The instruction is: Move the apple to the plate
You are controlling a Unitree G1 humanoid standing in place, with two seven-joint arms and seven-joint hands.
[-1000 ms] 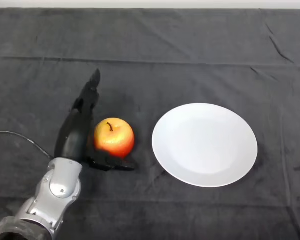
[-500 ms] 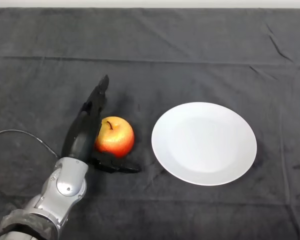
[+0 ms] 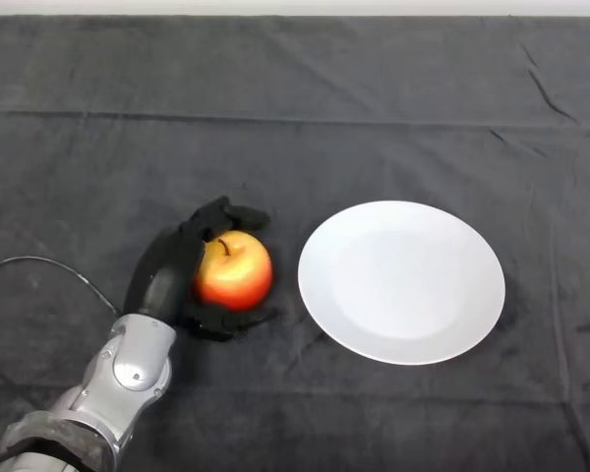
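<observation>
A red and yellow apple point(image 3: 236, 272) with a short stem sits on the dark cloth, a little left of centre. My left hand point(image 3: 169, 267) wraps it from the left: the fingers point(image 3: 238, 214) curl over its far side and the thumb point(image 3: 238, 320) hooks round its near side. A round white plate point(image 3: 401, 282) lies on the cloth just to the right of the apple, a small gap between them. Nothing is on the plate.
Dark wrinkled cloth point(image 3: 374, 98) covers the whole table, with a pale strip along its far edge at the top of the view.
The fingers, straight beside the apple a second ago, have curled over its far side. The apple has shifted slightly toward the plate.
</observation>
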